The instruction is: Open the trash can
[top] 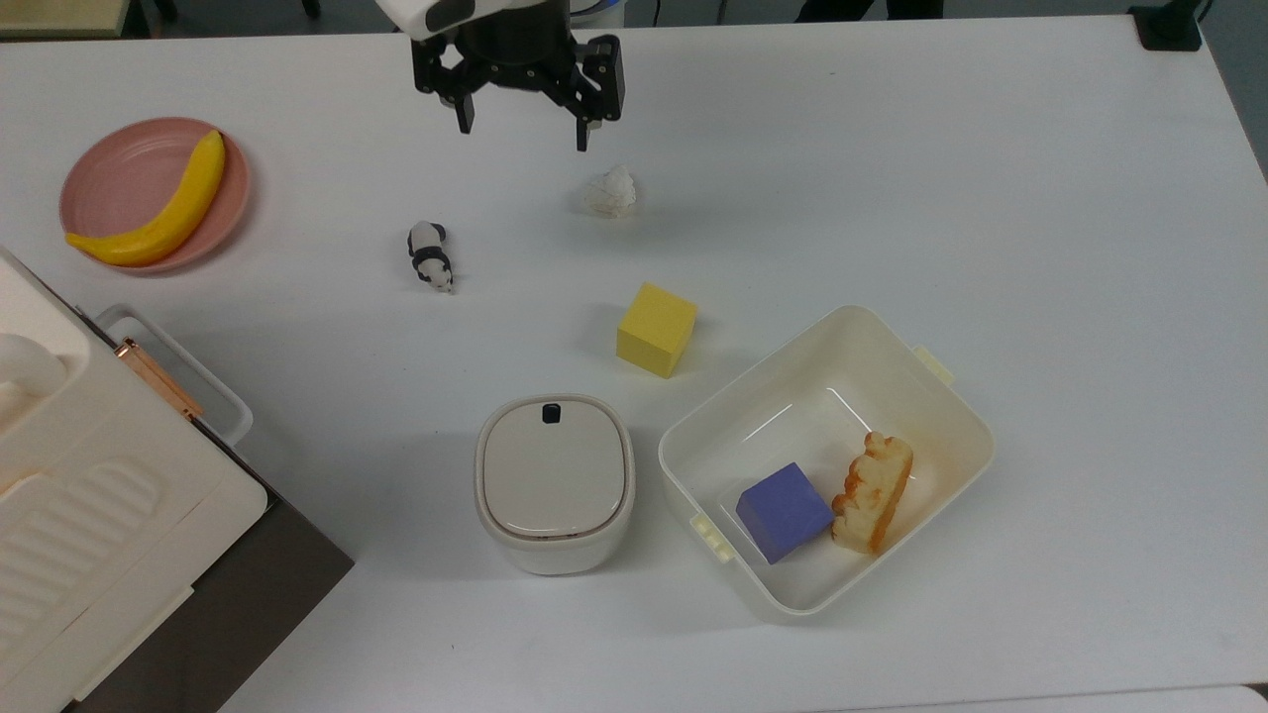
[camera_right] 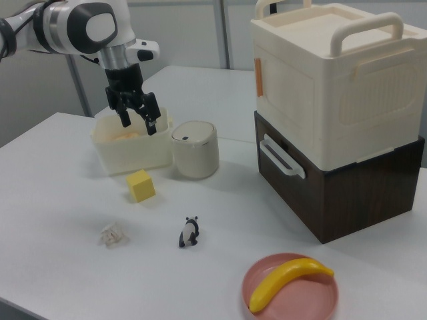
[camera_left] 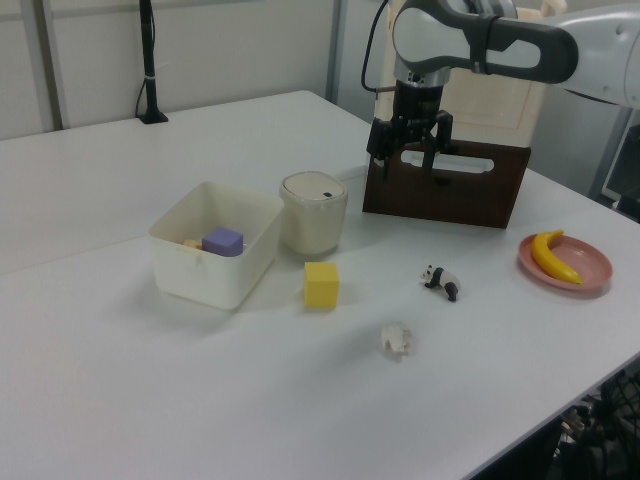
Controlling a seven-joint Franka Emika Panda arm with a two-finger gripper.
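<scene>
White worktop, trash can [top: 555, 483] lid down beside the lidless tub [top: 931, 396] | my gripper [top: 525, 117] spread, empty, high at the top view's upper edge | lid's black button [top: 551, 412] faces me, well below.

The Franka arm [camera_left: 500, 45] has glossy white rounded link shells with dark grey or black bands at its joints. Its wrist narrows to a silver-grey cylinder and carries a black angular gripper [top: 522, 127] with two slim black fingers [top: 584, 134].
</scene>
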